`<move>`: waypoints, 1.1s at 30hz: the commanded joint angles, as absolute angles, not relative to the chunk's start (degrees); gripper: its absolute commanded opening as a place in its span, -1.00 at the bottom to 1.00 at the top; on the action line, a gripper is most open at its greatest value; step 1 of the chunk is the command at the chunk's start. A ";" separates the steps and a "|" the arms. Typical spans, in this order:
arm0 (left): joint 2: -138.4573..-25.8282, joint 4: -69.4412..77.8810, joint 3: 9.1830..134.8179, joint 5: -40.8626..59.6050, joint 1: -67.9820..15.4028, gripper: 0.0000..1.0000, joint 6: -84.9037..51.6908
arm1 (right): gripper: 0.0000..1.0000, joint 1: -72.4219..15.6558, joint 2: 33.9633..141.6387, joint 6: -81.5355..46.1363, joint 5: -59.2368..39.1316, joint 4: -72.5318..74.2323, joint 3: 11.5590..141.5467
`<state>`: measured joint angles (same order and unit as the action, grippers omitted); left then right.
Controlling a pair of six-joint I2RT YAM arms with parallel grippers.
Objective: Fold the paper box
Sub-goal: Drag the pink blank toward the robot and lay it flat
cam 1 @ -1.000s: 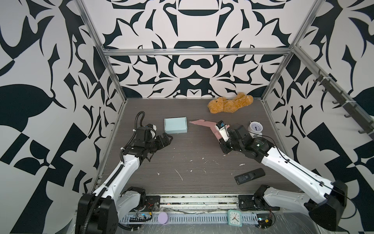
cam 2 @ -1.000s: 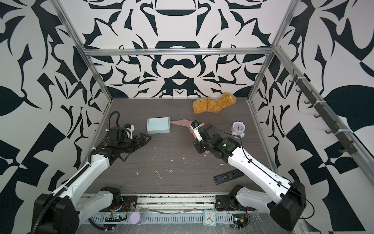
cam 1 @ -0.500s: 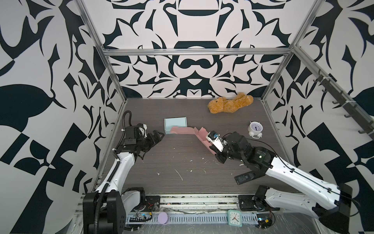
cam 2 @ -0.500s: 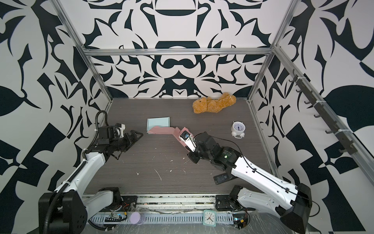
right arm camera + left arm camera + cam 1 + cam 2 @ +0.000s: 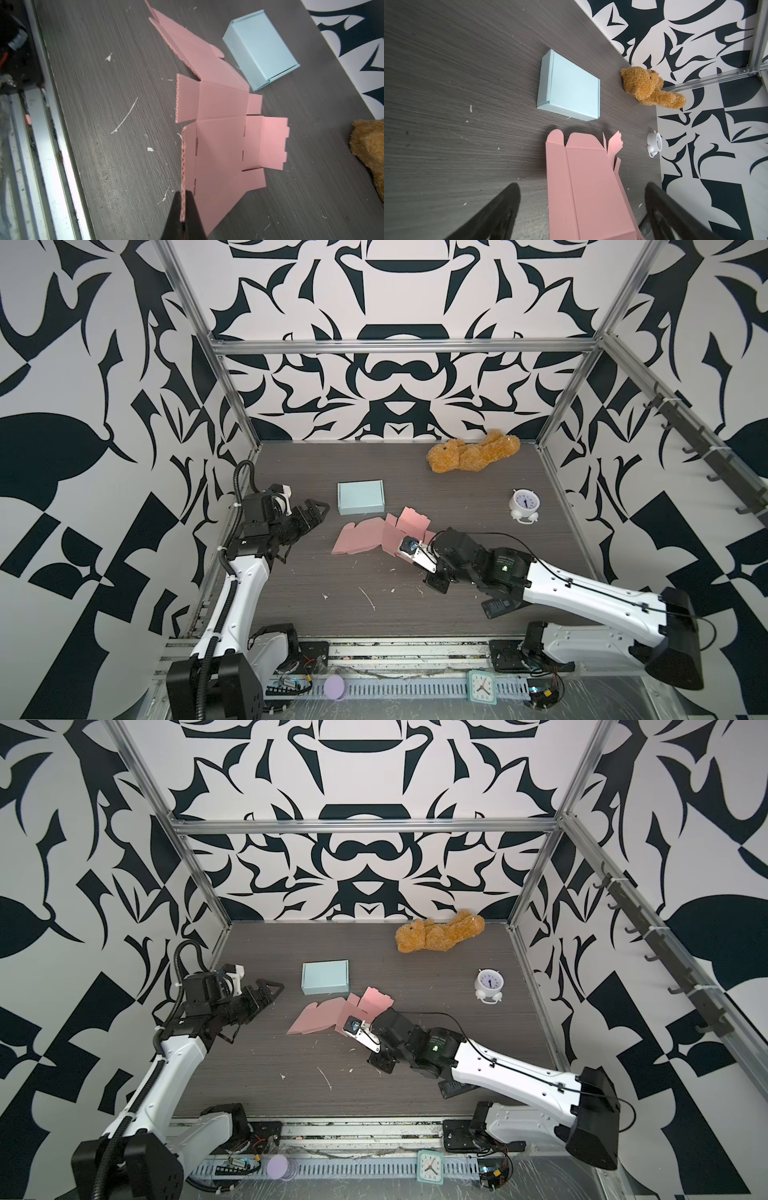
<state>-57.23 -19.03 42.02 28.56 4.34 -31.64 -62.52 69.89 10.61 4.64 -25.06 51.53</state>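
No writing can be read; dial marks on the small white alarm clock (image 5: 525,503) are too tiny.

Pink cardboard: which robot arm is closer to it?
Right. The right end effector is shut on an edge of the pink cardboard. The left end effector is open, off the sheet's other end, not touching it.
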 commanded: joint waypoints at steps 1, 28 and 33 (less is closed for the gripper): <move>-56.27 -22.11 42.96 29.81 4.57 0.92 -29.40 | -1.00 -65.60 71.74 12.59 8.42 -26.10 53.70; -55.93 -18.25 34.46 32.00 -3.57 0.87 -31.85 | -0.78 -71.83 82.48 15.99 10.51 -29.97 54.89; -56.48 -18.24 34.54 31.82 -5.55 0.87 -32.08 | -0.58 -71.96 83.02 15.40 13.50 -29.99 55.39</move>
